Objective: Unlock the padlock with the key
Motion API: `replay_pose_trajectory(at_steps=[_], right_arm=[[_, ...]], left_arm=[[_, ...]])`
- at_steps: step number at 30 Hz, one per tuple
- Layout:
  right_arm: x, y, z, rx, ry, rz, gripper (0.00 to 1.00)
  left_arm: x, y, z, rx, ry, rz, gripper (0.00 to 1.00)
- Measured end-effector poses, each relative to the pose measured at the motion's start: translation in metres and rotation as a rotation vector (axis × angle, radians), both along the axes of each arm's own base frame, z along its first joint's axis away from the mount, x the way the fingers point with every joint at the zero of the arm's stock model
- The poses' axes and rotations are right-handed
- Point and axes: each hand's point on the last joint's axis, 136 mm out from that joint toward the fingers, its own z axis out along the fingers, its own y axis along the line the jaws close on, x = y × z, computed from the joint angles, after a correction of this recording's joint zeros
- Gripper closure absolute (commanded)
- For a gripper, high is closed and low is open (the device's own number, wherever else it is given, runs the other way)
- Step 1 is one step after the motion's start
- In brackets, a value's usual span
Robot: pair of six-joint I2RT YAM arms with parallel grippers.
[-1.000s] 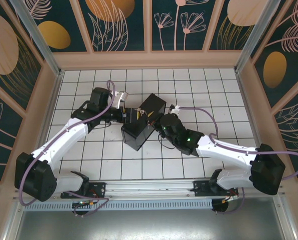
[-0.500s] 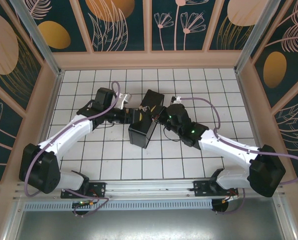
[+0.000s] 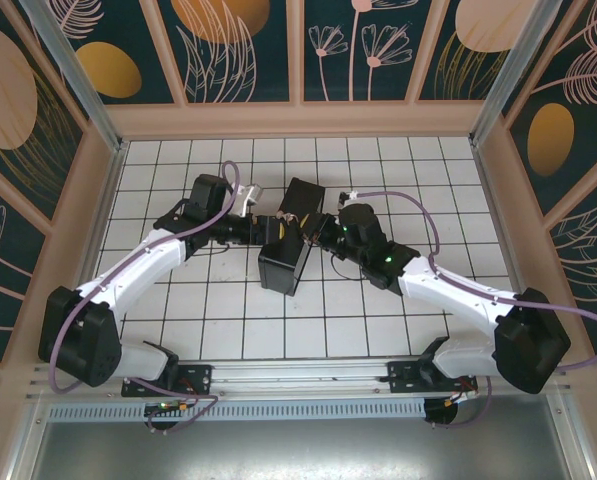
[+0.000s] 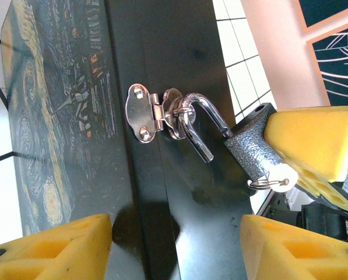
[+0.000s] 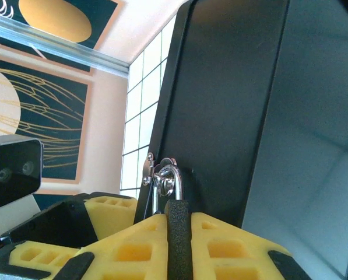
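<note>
The right gripper is clamped on the padlock: in its own wrist view the two yellow pads press against either side of the dark grey body, which stands on edge between them. Seen from the left wrist, the same body lies tilted against a yellow pad. The shackle is sprung: one leg is out of the body, its hole bare, while the curved end hooks through the ring of a shiny hasp. At the body's other end a small wire ring hangs by a pale stub; the key itself I cannot make out. The left gripper has its pads apart, one low on each side of that view, in front of the box; whether either touches it I cannot tell. The hasp is screwed to the box's black side, next to the face with the swirling night painting. From above, the box sits between the two grippers, midway up the white tiled floor, with dark floral wall panels beyond
</note>
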Motion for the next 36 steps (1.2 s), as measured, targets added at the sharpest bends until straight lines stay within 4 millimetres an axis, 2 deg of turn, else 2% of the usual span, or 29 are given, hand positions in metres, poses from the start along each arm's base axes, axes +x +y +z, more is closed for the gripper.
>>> replay_pose_trajectory(at_steps=[9,13,14,20,30,36], right_arm=[[-0.007,0.004,-0.004,-0.026,0.004,0.064,0.79],[-0.007,0.007,-0.005,-0.036,0.007,0.087,0.98],[-0.007,0.006,-0.005,-0.037,0.014,0.087,1.0],[-0.006,0.008,-0.003,0.018,0.07,0.057,1.0],[-0.012,0.021,0.006,0.194,0.118,-0.075,1.0],[-0.026,0.015,0.0,0.304,0.09,-0.151,1.0]], left_arm=[[0.002,-0.001,-0.001,0.001,0.002,0.0,0.41],[0.002,-0.001,0.0,0.002,0.0,0.001,0.41],[0.003,0.0,0.0,0.005,0.0,0.003,0.41],[0.002,0.0,0.001,0.01,0.002,0.007,0.41],[0.005,0.007,-0.001,0.027,0.002,0.049,0.44],[0.006,0.004,0.004,-0.009,0.032,0.071,0.44]])
